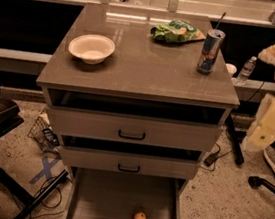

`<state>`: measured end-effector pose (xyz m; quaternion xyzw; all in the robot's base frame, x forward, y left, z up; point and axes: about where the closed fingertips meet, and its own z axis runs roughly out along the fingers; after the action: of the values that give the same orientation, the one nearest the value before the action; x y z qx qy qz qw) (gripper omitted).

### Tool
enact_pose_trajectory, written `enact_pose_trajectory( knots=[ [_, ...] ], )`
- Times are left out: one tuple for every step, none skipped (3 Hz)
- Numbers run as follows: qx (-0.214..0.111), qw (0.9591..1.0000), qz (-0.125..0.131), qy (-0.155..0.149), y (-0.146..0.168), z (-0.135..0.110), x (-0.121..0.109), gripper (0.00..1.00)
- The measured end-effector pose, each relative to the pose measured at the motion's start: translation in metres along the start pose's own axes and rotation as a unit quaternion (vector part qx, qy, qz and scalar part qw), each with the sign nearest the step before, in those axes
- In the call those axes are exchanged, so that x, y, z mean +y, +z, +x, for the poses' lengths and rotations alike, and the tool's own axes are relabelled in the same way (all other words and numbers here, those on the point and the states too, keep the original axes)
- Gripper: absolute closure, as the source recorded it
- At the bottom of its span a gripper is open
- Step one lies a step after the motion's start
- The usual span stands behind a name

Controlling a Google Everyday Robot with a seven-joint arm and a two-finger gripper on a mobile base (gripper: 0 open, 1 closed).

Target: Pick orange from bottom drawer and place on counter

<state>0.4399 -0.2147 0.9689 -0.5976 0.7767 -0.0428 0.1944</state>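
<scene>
White bowl (91,48), can (210,51), bag (178,31) on counter (142,74); pincer (270,125) at right edge.

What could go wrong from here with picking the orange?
The orange lies by the front wall of the bottom drawer; being round, it may roll if nudged. The pincer hangs at the right edge, beside the cabinet and well above the orange; its way down could clip the upper drawer fronts. On the counter, a bowl, a can and a bag take space; a careless placement might knock the can.
</scene>
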Motion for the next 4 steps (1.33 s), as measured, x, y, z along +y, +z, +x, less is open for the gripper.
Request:
enact_pose_trajectory(
  knots=[
    [-0.037, 0.9990, -0.014, 0.019, 0.056, 0.029, 0.031, 0.00],
    [-0.070, 0.9930, -0.039, 0.087, 0.154, 0.070, 0.077, 0.00],
    [-0.089, 0.9896, -0.011, 0.113, 0.199, 0.081, 0.075, 0.00],
    [-0.097, 0.9882, 0.030, 0.115, 0.197, 0.078, 0.054, 0.00]
  ],
)
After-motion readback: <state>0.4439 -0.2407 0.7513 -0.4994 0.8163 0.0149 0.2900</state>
